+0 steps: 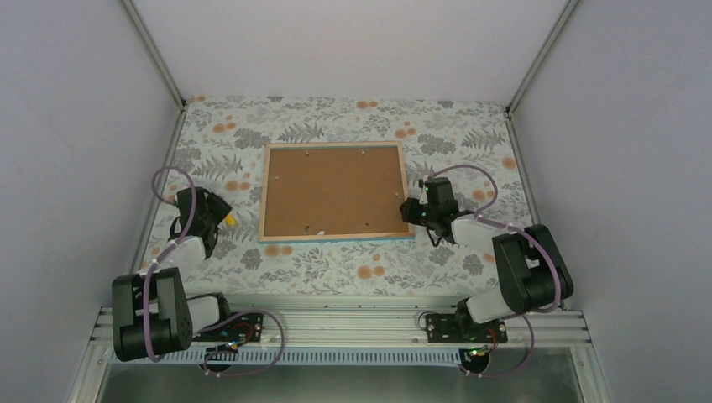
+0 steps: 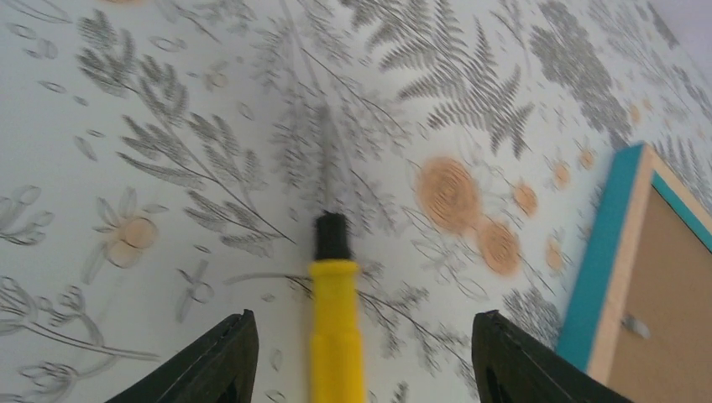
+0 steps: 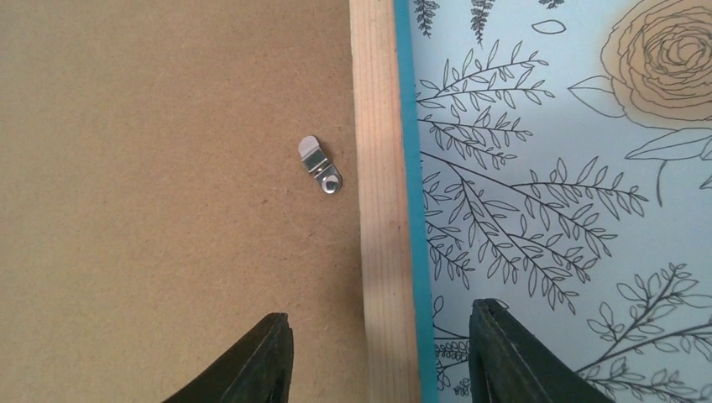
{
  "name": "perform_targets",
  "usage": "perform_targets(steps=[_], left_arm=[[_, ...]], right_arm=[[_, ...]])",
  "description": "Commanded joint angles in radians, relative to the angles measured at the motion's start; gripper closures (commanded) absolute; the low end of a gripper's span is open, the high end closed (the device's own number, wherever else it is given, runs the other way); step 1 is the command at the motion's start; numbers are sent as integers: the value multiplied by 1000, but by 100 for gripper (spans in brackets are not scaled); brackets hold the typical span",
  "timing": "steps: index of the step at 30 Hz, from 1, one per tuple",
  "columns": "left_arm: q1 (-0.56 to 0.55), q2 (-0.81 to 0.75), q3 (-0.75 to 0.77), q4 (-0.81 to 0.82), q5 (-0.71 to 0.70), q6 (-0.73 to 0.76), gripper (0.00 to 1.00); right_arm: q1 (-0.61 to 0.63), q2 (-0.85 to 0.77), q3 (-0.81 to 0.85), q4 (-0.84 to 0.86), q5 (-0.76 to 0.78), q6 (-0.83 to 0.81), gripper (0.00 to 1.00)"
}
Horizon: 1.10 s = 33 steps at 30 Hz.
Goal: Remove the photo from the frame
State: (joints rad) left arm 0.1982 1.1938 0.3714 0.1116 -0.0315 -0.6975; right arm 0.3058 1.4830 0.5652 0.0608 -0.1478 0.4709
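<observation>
The frame (image 1: 262,195) lies face down mid-table, its light wood rim (image 3: 382,168) and turquoise edge (image 3: 408,126) showing. A brown backing board (image 1: 332,191) fills it and hides the photo. My right gripper (image 3: 379,309) is open and straddles the frame's right rim, one finger over the board and one over the tablecloth. A small metal clip (image 3: 320,164) sits on the board beside the rim. My left gripper (image 2: 365,313) is open to the left of the frame. A yellow-handled screwdriver (image 2: 336,319) lies between its fingers, touched by neither.
A floral tablecloth (image 1: 336,269) covers the table. Pale walls with metal corner posts (image 1: 155,59) close in the left, back and right sides. The frame's left corner (image 2: 625,252) shows at the right of the left wrist view, with another clip (image 2: 636,326).
</observation>
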Motion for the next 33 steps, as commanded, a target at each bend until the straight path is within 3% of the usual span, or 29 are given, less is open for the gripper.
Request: perform_targets(steps=[1, 12, 19, 33], left_arm=[[-71, -46, 42, -96, 64, 45, 35], [-258, 3, 88, -138, 134, 129, 26], [-335, 109, 127, -120, 168, 178, 26], [-573, 137, 135, -92, 146, 146, 40]], right_arm=[[5, -43, 29, -59, -12, -25, 53], [99, -139, 37, -187, -7, -66, 34], [212, -164, 44, -230, 33, -44, 30], [393, -198, 49, -245, 106, -8, 18]])
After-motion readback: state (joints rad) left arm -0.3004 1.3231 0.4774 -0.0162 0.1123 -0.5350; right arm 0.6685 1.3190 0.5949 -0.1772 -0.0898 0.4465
